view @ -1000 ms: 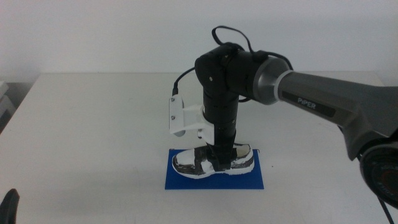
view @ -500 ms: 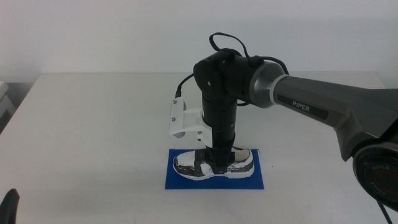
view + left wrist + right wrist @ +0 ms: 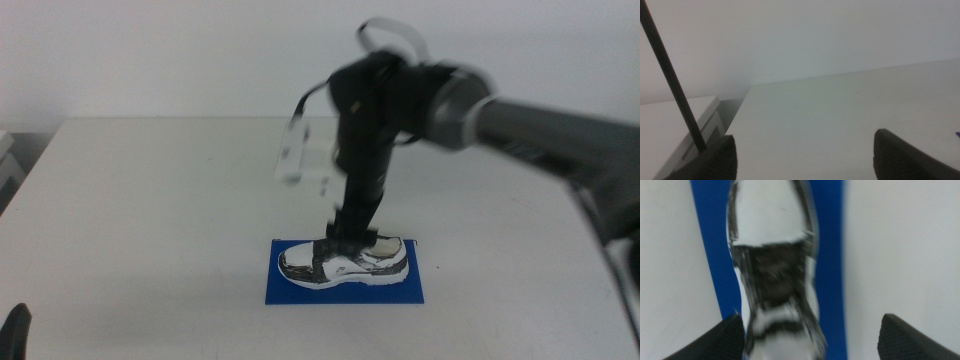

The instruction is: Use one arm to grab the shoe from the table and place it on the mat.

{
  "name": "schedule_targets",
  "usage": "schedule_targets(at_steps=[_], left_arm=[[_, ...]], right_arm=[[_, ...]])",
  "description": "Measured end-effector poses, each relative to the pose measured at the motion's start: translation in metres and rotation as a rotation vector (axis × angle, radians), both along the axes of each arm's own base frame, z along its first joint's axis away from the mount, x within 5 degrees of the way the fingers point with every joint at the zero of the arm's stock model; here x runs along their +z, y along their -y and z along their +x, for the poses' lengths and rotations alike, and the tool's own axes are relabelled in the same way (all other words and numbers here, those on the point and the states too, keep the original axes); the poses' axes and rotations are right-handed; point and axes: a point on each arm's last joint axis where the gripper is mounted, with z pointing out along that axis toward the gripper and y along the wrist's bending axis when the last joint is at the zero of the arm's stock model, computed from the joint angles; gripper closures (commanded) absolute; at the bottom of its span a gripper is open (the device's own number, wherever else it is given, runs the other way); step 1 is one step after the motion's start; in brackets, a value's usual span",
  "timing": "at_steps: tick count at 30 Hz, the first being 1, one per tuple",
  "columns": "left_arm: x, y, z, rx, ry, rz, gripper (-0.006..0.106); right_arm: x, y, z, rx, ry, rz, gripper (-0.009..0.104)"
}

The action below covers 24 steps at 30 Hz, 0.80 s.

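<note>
At the near edge of the plain white matte table (image 3: 150, 220), only a dark tip of the waiting left gripper (image 3: 802, 155) is seen, its jaws spread wide and empty. Further in, the white low-top sneaker with black patches (image 3: 343, 262) lies on the flat dark-blue mat (image 3: 290, 290), long axis along it. Directly above, the right gripper (image 3: 812, 335) hangs with jaws wide apart, clear of the shoe. The black and grey arm (image 3: 480, 110) is blurred.

arm (image 3: 500, 115): black joints, grey forearm | white mount (image 3: 300, 150) | black cable loop (image 3: 390, 30) | dark pincer tips
</note>
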Motion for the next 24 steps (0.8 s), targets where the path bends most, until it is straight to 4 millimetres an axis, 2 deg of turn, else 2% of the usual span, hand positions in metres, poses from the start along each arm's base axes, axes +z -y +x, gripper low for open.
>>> schedule_targets(at_steps=[3,8,13,18,21,24], left_arm=[[0.0,0.0,0.0,0.0,0.0,0.0,0.007],[0.0,0.0,0.0,0.0,0.0,0.0,0.007],[0.0,0.0,0.0,0.0,0.0,0.0,0.007],[0.0,0.0,0.0,0.0,0.0,0.0,0.007],[0.0,0.0,0.0,0.0,0.0,0.0,0.007],[0.0,0.0,0.0,0.0,0.0,0.0,0.007]], right_arm=[[0.036,0.021,-0.007,-0.12,0.052,0.069,0.019],[0.094,0.081,-0.033,-0.383,0.207,0.24,0.025],[0.124,0.146,-0.064,-0.658,0.347,0.456,0.03],[0.136,0.206,-0.109,-0.878,0.496,0.638,0.031],[0.126,0.236,-0.14,-0.966,0.605,0.705,0.031],[0.111,0.256,-0.173,-1.019,0.717,0.767,0.031]])
